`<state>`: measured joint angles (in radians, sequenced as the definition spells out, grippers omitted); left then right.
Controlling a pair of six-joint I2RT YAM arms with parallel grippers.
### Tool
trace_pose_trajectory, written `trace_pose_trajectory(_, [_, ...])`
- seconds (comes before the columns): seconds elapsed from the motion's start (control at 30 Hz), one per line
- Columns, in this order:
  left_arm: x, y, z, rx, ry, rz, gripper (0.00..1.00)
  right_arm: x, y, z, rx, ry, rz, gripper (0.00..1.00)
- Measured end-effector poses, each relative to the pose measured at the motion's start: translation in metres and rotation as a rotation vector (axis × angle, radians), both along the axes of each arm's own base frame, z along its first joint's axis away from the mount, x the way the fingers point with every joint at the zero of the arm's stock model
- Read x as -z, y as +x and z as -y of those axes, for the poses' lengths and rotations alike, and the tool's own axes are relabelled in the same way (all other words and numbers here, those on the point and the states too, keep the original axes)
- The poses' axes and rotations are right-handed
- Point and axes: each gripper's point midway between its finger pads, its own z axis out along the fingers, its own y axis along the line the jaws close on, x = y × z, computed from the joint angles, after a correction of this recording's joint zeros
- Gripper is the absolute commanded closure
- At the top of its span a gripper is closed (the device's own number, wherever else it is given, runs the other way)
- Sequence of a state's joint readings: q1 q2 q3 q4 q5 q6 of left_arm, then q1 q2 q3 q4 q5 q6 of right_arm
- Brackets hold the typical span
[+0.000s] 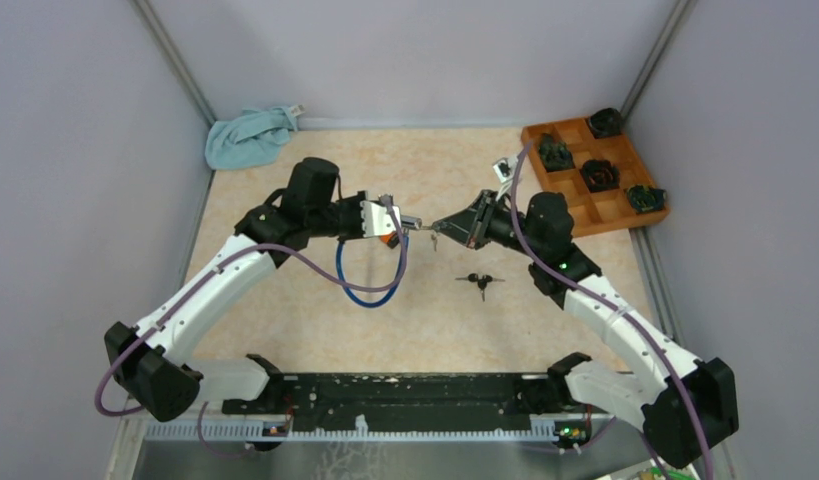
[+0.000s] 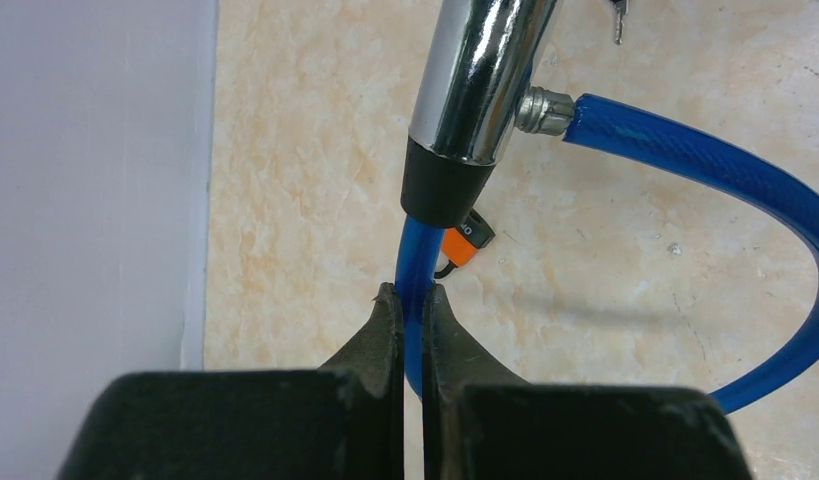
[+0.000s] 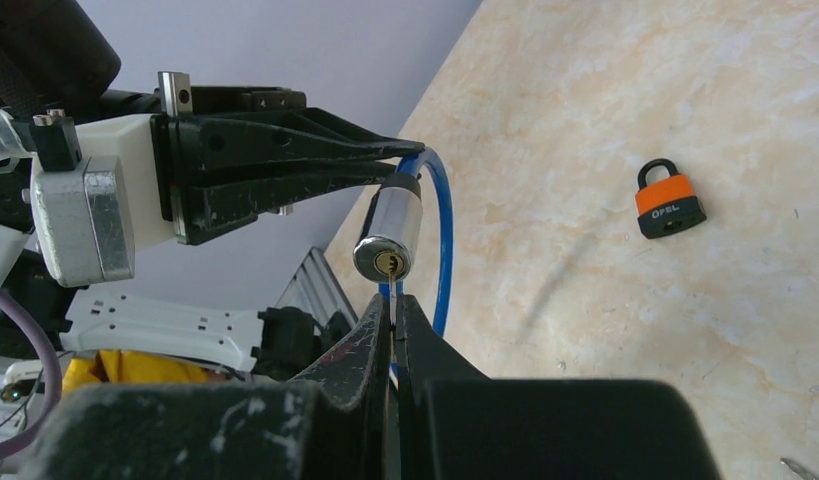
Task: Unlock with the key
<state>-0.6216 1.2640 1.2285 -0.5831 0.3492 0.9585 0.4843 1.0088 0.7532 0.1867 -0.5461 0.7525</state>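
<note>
Lining the key up with the cable lock's keyhole, mid-air.
My left gripper is clamped on the blue cable just below the chrome lock barrel, holding it up. My right gripper pinches the key, tip just beside the keyhole. I'd nudge up, match blade to slot, push straight in, then turn, in 1 slow move.

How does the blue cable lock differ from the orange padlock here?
The cable lock has a chrome cylinder and a long blue cable loop; the orange padlock is compact with a short black shackle. The cable lock is held up by the left gripper, clamped on its cable; the padlock lies untouched on the table. Both look closed.
</note>
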Motion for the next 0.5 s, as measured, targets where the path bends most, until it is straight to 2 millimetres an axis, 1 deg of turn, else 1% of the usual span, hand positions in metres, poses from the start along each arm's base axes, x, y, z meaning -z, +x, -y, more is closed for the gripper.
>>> trace_pose_trajectory(0.23, [0.0004, 0.0001, -0.0002, -0.001, 0.001, 0.0, 1.0, 0.0035, -0.0005, 0.0004, 0.002, -0.003, -0.011, 1.0])
trace_pose_trajectory(0.5, [0.0001, 0.0001, 0.0, 0.0, 0.0, 0.001, 1.0, -0.0002, -0.0005, 0.0012, 0.009, 0.008, -0.006, 1.0])
